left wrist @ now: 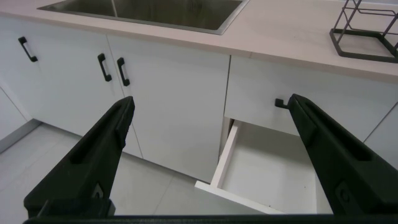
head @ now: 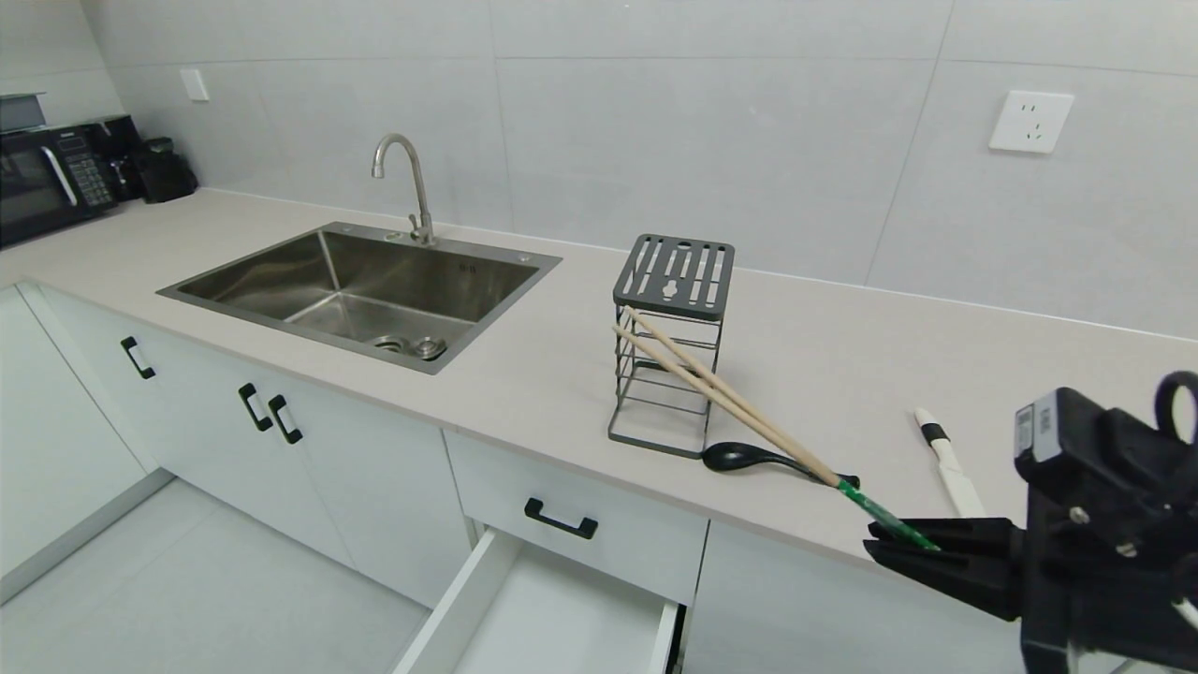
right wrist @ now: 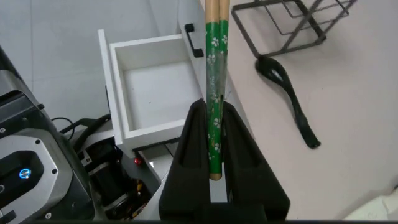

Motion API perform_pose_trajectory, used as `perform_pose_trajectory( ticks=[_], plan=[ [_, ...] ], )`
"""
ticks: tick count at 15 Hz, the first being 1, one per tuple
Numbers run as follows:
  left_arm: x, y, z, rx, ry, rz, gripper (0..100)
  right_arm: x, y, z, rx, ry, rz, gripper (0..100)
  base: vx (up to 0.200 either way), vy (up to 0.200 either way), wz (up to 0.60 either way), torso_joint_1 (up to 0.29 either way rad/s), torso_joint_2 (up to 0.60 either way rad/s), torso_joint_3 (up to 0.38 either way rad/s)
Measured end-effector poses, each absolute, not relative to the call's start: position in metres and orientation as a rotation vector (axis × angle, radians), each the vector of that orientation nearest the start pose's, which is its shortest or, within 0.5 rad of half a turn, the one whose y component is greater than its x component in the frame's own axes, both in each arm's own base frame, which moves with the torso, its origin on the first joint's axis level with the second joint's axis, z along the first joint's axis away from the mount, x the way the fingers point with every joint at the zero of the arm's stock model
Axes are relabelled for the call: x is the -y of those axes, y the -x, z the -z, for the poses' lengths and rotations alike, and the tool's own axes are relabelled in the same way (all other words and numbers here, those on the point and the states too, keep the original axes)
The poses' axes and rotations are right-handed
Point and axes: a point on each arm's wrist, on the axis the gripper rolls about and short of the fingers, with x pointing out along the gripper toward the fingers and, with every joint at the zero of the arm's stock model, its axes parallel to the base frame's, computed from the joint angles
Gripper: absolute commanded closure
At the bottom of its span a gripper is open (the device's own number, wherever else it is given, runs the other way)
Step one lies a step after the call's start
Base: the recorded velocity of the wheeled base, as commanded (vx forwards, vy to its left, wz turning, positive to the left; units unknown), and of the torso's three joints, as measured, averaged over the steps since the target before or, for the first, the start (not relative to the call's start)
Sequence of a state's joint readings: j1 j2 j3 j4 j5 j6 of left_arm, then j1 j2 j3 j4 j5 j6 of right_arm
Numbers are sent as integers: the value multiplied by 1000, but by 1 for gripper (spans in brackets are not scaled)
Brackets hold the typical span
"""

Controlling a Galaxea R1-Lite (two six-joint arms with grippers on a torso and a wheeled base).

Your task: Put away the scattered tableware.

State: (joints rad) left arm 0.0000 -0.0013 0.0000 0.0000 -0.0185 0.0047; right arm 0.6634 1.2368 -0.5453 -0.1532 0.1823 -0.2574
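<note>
Right gripper [head: 900,543] [right wrist: 214,111] clenched on a pair of chopsticks [head: 730,398] [right wrist: 216,93], pinching them near the butt ends. Pale wooden shafts, side by side; green wrap with small light flowers over the held ends. Raised above the counter [head: 842,365] near its front edge, slanting up and away from the gripper toward the rack [head: 674,273] [right wrist: 280,25]. Thin tips up by the rack's upper part, just under its slotted top; cannot tell whether touching it.

Left gripper [left wrist: 211,99] released, fingers wide apart, grasping nothing, hanging low in front of the cabinet doors.

On the counter, just beside the rack's base: a black spoon [head: 749,459] [right wrist: 289,99], lying flat, crossed by the chopsticks in the head view. Farther to the right: a white utensil [head: 945,449] with a black band, also flat, apart from the spoon.

Below the counter edge: a white drawer [head: 562,618] [left wrist: 267,174] [right wrist: 149,87], pulled open, under the rack's stretch of counter. To the left of the rack: a steel sink [head: 281,281] [left wrist: 155,12] with a curved faucet [head: 402,178] behind it. At the counter's far left end: a black microwave [head: 47,178]. On the tiled wall to the right: a white socket [head: 1029,122].
</note>
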Motion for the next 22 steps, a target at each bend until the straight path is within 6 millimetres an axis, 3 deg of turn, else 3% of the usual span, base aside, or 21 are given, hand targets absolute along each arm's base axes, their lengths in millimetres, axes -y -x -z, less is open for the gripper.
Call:
perform_pose_trajectory(
  ticks=[6, 13, 18, 22],
  plan=[
    [0, 23, -75, 1, -5, 18, 0, -158, -145, -149, -504, 441, -1006, 100, 0, 0, 0, 0, 0, 0],
    [0, 23, -75, 1, -4, 19, 0, -186, -139, -116, -619, 531, -1090, 100, 0, 0, 0, 0, 0, 0],
    [0, 23, -75, 1, -4, 19, 0, -221, -136, -100, -631, 580, -1151, 100, 0, 0, 0, 0, 0, 0],
    [0, 23, -75, 1, -4, 19, 0, -239, -148, -91, -671, 552, -1135, 100, 0, 0, -300, -9, 17, 10]
  ],
)
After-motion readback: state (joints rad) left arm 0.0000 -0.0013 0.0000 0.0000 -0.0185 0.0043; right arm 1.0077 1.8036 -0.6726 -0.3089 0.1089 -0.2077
